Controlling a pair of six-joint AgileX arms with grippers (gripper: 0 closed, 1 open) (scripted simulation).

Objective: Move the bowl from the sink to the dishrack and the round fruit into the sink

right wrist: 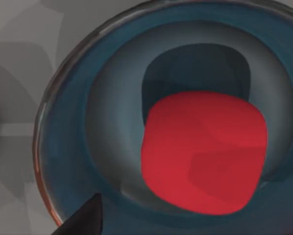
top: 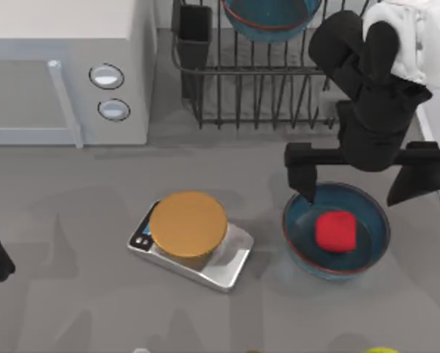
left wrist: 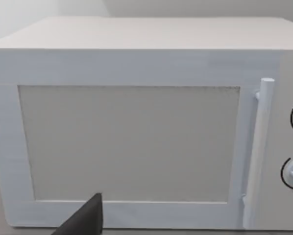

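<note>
Two wide-open, empty fingers of the right end effector [top: 357, 179] — center and lower them onto the red fruit [top: 335, 232] inside the bowl [top: 301, 235] at six o'clock.

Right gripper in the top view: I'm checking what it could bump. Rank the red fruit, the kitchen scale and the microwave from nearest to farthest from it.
Measured from the right gripper, open above the table's right side:
1. Red fruit, just below it, inside the teal bowl.
2. Kitchen scale, mid-table, to its left.
3. Microwave, far upper left corner.
</note>
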